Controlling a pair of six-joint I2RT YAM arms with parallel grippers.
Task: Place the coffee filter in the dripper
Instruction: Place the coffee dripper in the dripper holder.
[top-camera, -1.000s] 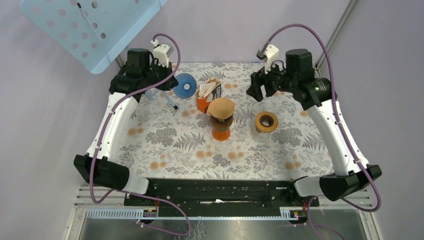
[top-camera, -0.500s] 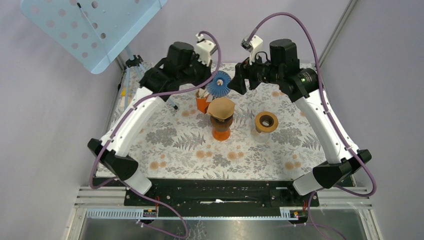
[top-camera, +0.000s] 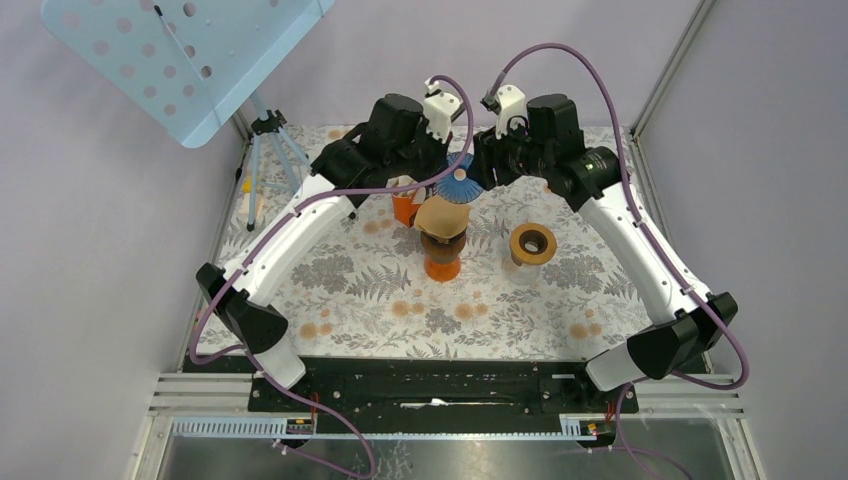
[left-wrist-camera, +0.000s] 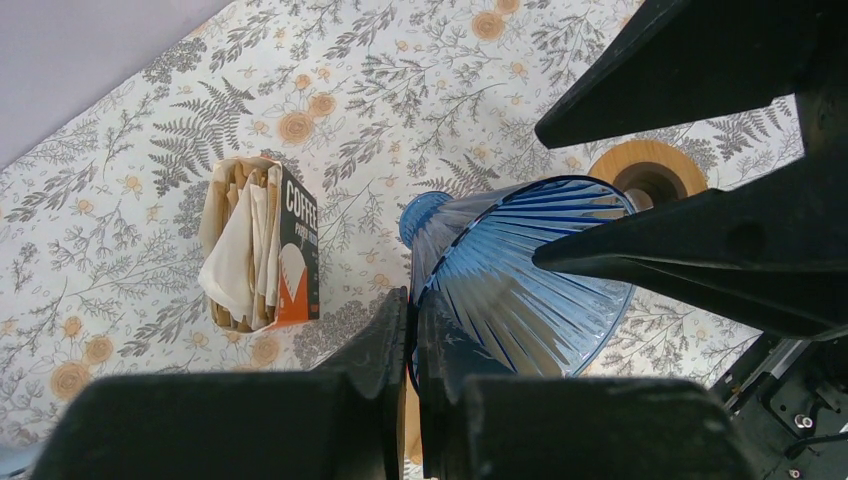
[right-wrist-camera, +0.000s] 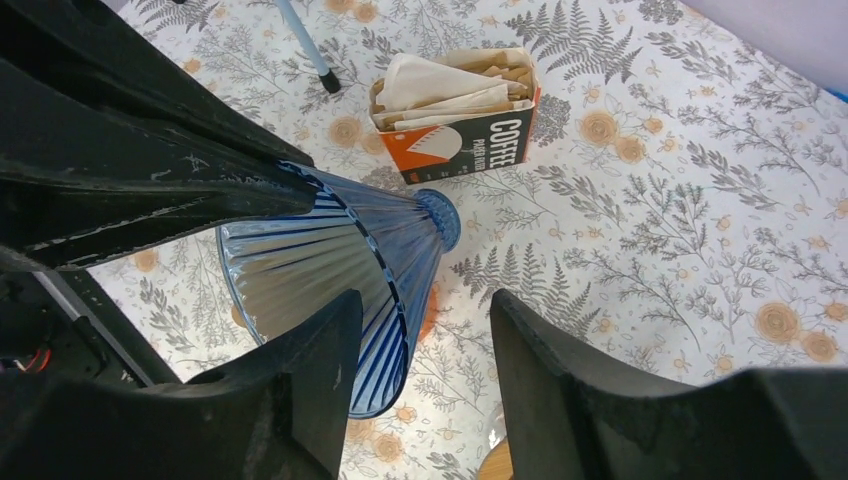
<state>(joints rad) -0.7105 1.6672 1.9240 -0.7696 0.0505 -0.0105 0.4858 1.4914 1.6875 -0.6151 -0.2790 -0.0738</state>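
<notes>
From above, the left gripper (top-camera: 441, 168) had swung in from the upper left of the frame to the top centre, bringing the blue dripper (top-camera: 460, 186) with it, and the right gripper (top-camera: 486, 166) had come across to meet it. It looked like a handover in mid-air. The coffee filter (top-camera: 443, 213) sat on the orange stand (top-camera: 441, 262) at the centre, just below the dripper and not yet in it. The arms hid both sets of jaws here, and most of the box of filters (top-camera: 404, 208).

In the left wrist view, the jaws were pinched tight on the dripper's rim at lower centre. The filter could be seen only in part, behind the dripper, with the box at the left.

In the right wrist view, the jaws had narrowed but were still parted, straddling the dripper's wall. The near finger (right-wrist-camera: 320, 360) overlapped the rim, so contact there was hard to judge.
</notes>
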